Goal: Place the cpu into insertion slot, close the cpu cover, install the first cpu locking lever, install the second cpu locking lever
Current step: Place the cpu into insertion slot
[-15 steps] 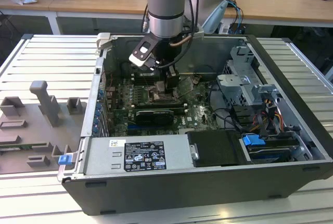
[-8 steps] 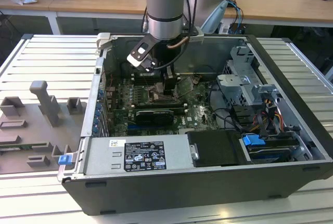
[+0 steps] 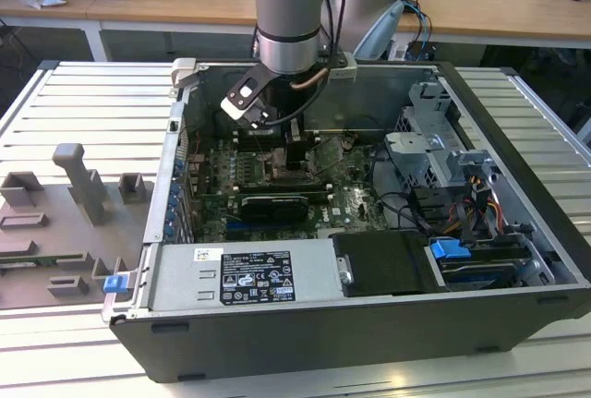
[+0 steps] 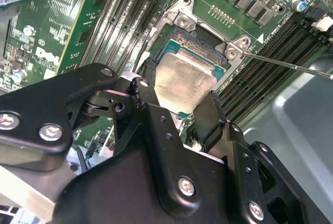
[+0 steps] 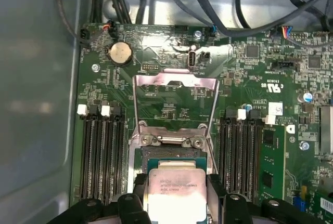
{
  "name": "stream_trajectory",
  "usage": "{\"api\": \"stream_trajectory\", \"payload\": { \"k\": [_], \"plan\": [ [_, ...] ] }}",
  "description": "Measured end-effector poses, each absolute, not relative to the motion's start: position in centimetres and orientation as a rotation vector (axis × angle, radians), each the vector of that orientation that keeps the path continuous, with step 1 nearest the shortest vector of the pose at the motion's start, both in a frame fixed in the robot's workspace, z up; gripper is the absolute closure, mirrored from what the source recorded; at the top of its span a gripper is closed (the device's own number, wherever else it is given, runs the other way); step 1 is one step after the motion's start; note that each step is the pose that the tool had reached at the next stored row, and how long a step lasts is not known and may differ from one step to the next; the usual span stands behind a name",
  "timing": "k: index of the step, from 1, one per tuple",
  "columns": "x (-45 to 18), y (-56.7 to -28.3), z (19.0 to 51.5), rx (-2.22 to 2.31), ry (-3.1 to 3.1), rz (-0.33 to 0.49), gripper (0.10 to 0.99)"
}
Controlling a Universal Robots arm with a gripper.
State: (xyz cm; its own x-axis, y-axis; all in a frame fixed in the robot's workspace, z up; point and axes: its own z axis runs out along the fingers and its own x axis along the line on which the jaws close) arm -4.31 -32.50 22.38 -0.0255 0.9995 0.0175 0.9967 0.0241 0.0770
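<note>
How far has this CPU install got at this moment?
Nothing looks finished yet. In hand: the pincer grips the cpu by two edges over the insertion slot; whether it is seated, I cannot tell. Left: the cpu cover stands flipped open and a locking lever sticks out unlatched, so closing and both levers remain.

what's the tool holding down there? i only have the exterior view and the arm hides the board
Observer: In the first wrist view the tool is shut on the cpu, with fingers on two opposite edges.
Operator: is the way down clear
Observer: Yes. The cpu cover is swung open, lying back from the insertion slot.
Operator: is it seated
Observer: The second wrist view shows it over the slot, but I cannot tell if it is seated.
</note>
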Motion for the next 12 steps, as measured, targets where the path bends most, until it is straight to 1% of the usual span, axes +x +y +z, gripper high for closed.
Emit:
{"api": "stream_trajectory", "payload": {
  "k": [12],
  "plan": [
    [-4.2, -31.9, 20.8, 2.207, 2.176, 0.099, 0.553]
  ]
}}
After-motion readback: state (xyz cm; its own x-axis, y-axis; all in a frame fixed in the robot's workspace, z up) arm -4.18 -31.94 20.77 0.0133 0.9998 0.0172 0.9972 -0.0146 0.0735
